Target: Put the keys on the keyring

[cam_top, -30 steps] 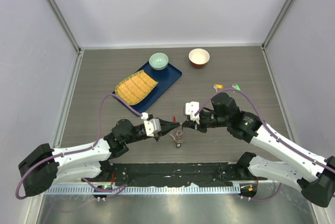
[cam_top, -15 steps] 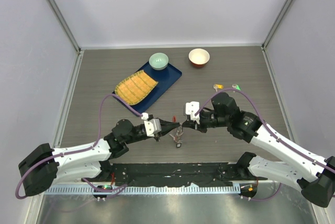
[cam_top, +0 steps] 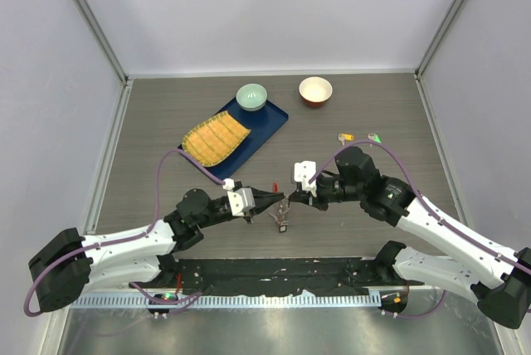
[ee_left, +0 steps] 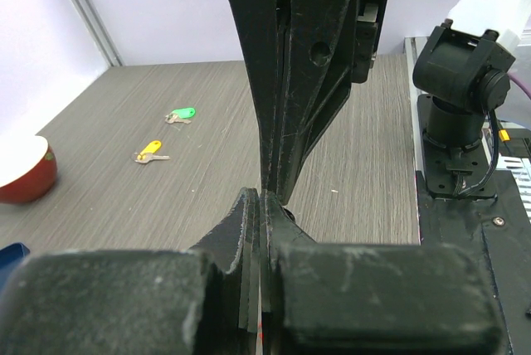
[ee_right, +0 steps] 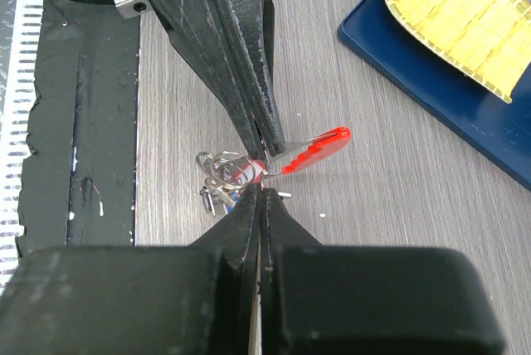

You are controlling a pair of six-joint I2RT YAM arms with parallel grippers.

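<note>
Unchanged from a second earlier: left gripper (cam_top: 271, 198) and right gripper (cam_top: 289, 200) tip to tip at near centre of grey wood-grain worktop (cam_top: 398, 106), jaws of both closed, apparently pinching silver metal keyring and red-headed key. Small dark piece under the bunch, perhaps a black-headed key; too small to tell. Farther right, well apart: yellow-headed silver key (cam_top: 346, 136) and green-headed silver key (cam_top: 375, 137), loose, near each other. Judged incomplete: at least these two left to fetch and thread.
</note>
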